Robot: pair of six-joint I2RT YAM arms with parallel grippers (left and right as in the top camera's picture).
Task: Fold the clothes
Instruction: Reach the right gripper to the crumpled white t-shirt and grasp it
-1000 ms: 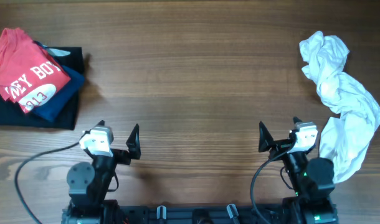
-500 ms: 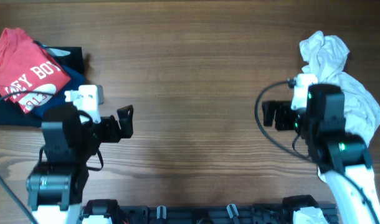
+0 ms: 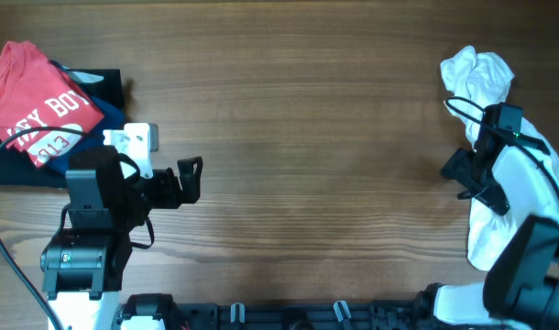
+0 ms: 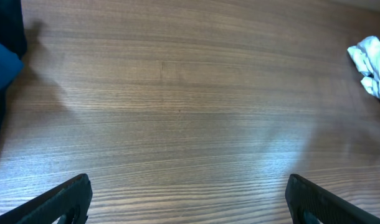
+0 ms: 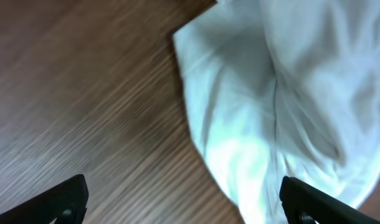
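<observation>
The white T-shirt (image 3: 479,75) lies crumpled in a long heap at the table's right edge; no black stripes show. It also fills the upper right of the right wrist view (image 5: 289,93) and shows far right in the left wrist view (image 4: 372,61). My right gripper (image 3: 463,175) is open and empty and hovers at the shirt's left edge (image 5: 184,200). My left gripper (image 3: 190,178) is open and empty over bare wood left of centre (image 4: 187,200), far from the shirt.
A red shirt with white lettering (image 3: 41,105) lies on folded navy and black garments (image 3: 82,163) at the far left. The navy garment's edge shows in the left wrist view (image 4: 0,62). A black cable (image 3: 5,156) loops beside the left arm.
The left arm has risen and the right arm has come down; both were already out over the table. In the last half second the right arm swung right to the shirt's edge; the left arm barely moved.
</observation>
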